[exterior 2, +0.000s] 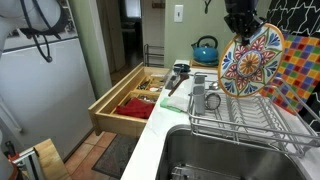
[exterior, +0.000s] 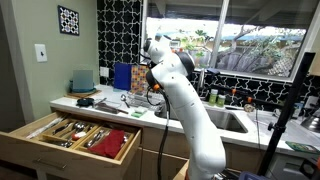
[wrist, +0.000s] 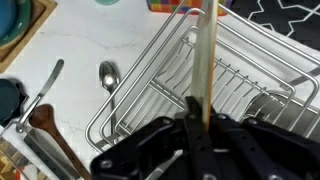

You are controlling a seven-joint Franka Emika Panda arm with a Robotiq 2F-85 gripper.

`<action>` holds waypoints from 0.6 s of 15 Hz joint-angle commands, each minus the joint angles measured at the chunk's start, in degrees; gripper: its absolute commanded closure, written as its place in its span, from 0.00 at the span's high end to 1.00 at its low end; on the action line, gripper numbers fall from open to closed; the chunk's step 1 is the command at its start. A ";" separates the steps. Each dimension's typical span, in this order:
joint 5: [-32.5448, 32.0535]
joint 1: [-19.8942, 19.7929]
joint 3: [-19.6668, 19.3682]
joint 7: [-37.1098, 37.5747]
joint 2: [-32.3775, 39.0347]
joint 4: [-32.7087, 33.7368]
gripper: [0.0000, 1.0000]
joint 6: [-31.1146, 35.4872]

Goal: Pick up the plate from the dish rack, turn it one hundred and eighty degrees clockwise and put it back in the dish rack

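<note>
Passing the open wooden drawer (exterior 2: 125, 100) and the teal kettle (exterior 2: 205, 48), then reaching the dish rack (exterior 2: 215, 125). Clamping the gripper (exterior 2: 240, 30) on the top rim of the plate (exterior 2: 250, 62), holding it upright just over the rack's wires (whether quite clear of them, hard telling). Judging the turn: lifting straight until free, rotating about the vertical, keeping the rim centred between the fingers (wrist: 188, 125), lowering squarely into a slot without scraping.

No legible text, label, brand or number in any view; round plate (exterior 2: 250, 62), multicoloured pattern, bears ornament only.
</note>
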 commanded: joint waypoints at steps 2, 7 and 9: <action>11.24 -0.63 -4.74 7.47 6.36 0.19 0.05 1.12; 34.52 5.23 -19.28 -0.09 18.51 -14.39 0.05 -2.46; 29.86 3.00 -15.22 0.02 15.09 -10.73 0.05 -1.77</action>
